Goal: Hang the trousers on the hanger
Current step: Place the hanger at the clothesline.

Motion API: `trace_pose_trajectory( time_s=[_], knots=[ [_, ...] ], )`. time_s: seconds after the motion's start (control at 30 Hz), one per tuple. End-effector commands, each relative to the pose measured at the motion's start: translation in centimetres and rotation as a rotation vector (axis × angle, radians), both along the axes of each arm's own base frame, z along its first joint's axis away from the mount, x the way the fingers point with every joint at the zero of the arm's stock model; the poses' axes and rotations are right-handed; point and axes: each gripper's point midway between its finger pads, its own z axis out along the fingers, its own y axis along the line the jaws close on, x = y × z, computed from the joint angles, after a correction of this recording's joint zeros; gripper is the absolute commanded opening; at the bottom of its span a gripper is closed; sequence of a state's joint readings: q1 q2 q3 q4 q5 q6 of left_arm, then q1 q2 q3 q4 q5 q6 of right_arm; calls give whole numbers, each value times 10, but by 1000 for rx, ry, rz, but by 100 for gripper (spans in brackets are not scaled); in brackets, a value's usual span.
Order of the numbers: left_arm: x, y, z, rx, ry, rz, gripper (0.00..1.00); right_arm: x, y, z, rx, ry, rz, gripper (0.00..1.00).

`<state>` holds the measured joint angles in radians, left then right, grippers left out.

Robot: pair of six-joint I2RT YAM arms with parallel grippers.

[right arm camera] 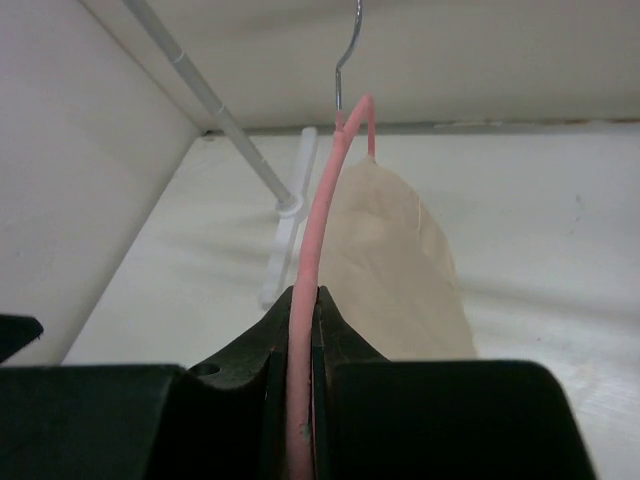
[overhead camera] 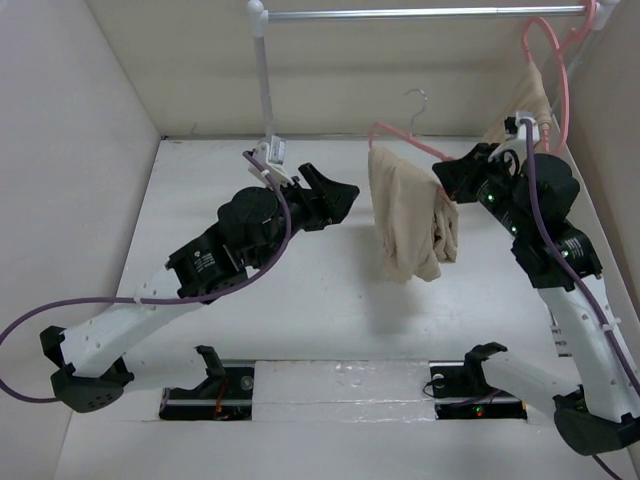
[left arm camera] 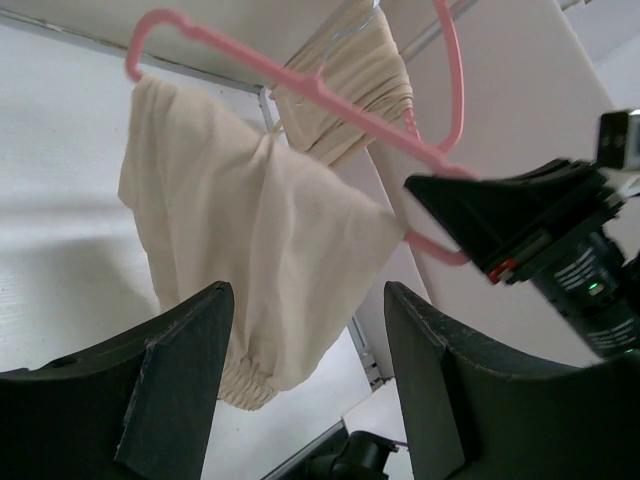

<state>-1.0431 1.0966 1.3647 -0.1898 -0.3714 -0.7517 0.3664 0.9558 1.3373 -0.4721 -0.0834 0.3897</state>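
I hold my right pincer (overhead camera: 447, 180) clenched on the hanger (right arm camera: 301, 400), the trousers (overhead camera: 405, 215) draped just ahead of its tips, my left pincer (overhead camera: 345, 203) released beside them; draping looks done, so I'd next lift it to the rail (overhead camera: 420, 13) above.

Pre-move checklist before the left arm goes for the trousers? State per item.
1. Right gripper shut on hanger: ok.
2. Left gripper open, empty: ok.
3. Trousers draped over the hanger: ok.
4. Trousers spread flat: not ok, bunched at the right gripper's end.
5. Hanger clear of rail: ok.
6. Gap between right arm and other garment on the rail: cannot tell.
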Motion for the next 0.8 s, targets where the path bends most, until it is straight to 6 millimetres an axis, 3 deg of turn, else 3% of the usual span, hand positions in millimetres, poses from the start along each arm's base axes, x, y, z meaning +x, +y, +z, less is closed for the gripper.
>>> trace_pose_trajectory(
  time_s=[0.0,0.17,0.4,0.53,0.67,0.77],
  knots=[
    [-2,-12,-15,20,5,-54,57,-1,-45,118,-18,-343,-195,0],
    [-6,-16,-35,44,36,-82,57,-4,-80,157,-93,-433,-354,0],
    [-11,-17,-52,66,57,-105,57,11,-125,186,-177,-473,-538,0],
    [-12,-19,-57,79,59,-119,57,31,-147,192,-221,-471,-602,0],
    [-12,-18,-65,107,62,-121,57,66,-161,182,-267,-419,-602,0],
    [-12,-16,-69,121,60,-116,57,79,-171,179,-278,-405,-619,0]
  ],
)
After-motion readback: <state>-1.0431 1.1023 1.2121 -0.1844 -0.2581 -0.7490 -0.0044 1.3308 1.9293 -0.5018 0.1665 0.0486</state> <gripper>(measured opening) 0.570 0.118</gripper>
